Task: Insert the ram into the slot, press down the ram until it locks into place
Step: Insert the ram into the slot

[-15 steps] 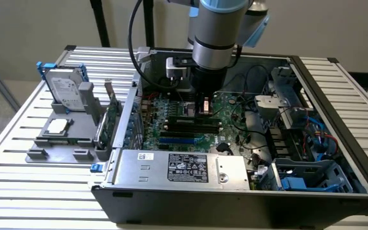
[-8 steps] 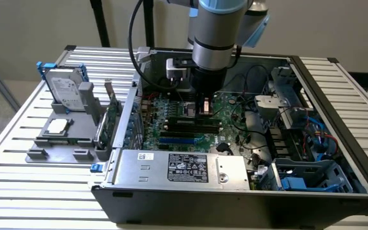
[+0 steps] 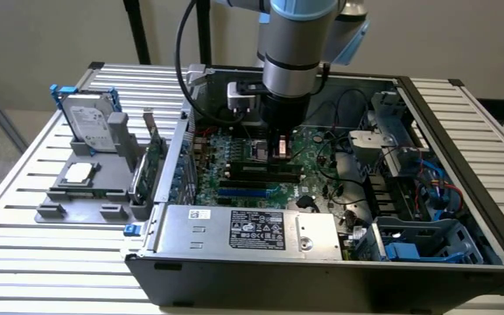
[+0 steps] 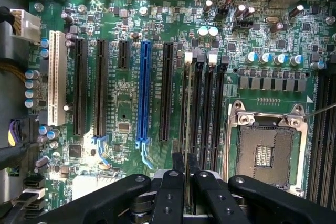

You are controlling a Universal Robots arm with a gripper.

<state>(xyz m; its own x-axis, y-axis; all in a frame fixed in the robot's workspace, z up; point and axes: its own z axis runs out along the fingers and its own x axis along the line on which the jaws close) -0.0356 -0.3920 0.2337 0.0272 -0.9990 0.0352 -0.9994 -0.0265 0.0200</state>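
In the wrist view the ram [image 4: 189, 114] shows edge-on as a thin strip lying along the outermost of several parallel black memory slots [image 4: 184, 103], the one with a white end clip. My gripper [image 4: 186, 170] is shut on the ram's near end, one black finger [image 4: 177, 163] on each side. I cannot tell how deep the ram sits in the slot. In the exterior view the gripper [image 3: 278, 152] reaches straight down into the open computer case, just above the black slots [image 3: 261, 172] on the green motherboard [image 3: 234, 147].
A bright-blue card socket [image 4: 143, 93] and a metal-framed processor socket [image 4: 265, 148] flank the memory slots. Case walls, cables [image 3: 335, 190] and a power supply [image 3: 252, 230] ring the board. Outside, at the exterior view's left, a grey fixture [image 3: 68, 197] holds a hard drive [image 3: 90, 121].
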